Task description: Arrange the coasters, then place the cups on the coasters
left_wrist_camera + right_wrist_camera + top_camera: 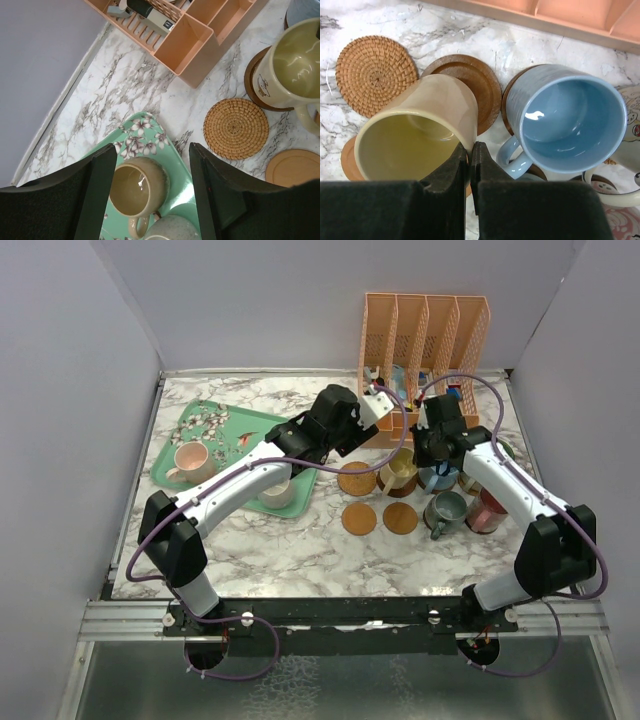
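My right gripper (470, 146) is shut on the rim of a yellow cup (415, 135). The cup leans over a dark coaster (470, 87), next to a light blue cup (570, 117). From above, the right gripper (432, 448) sits over the yellow cup (398, 476). My left gripper (151, 150) is open, high above a tan cup (137, 185) and a grey cup (170, 231) on the green tray (185, 175). It touches neither. A woven coaster (355, 478) and two wooden coasters (360, 517) (400, 517) lie bare at mid-table.
A peach file organizer (425, 335) stands at the back right. The flowered mint tray (245, 425) at the left also carries a pink cup (190, 460). A grey-teal cup (447, 510) and a maroon cup (487, 510) crowd the right side under my right arm.
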Robot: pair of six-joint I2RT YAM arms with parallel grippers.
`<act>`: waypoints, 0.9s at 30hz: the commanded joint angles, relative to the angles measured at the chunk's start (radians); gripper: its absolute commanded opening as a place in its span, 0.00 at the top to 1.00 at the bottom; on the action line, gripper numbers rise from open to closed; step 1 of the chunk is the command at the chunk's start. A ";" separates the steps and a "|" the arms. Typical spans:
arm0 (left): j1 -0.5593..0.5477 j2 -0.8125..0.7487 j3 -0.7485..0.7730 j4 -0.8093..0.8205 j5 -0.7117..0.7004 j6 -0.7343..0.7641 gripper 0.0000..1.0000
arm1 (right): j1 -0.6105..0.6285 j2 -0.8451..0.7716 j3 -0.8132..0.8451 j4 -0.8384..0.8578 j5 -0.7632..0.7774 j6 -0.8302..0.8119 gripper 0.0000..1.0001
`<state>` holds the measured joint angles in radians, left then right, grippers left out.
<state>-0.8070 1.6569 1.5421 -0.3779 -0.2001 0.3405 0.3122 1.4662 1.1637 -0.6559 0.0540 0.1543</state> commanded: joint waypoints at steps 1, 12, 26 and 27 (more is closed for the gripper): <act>0.000 -0.034 -0.019 0.027 -0.022 0.011 0.36 | -0.006 0.029 0.098 0.026 0.045 0.027 0.99; 0.005 -0.042 -0.033 0.038 -0.033 0.010 0.30 | -0.006 0.069 0.135 0.007 0.069 0.027 0.99; 0.008 -0.043 -0.040 0.045 -0.050 0.013 0.08 | -0.008 0.083 0.128 0.001 0.055 0.024 0.99; 0.007 -0.043 -0.039 0.045 -0.051 0.012 0.07 | -0.008 0.086 0.129 -0.001 0.057 0.023 0.99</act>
<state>-0.8047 1.6547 1.5066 -0.3626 -0.2264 0.3523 0.3119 1.5467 1.2541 -0.6918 0.1005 0.1608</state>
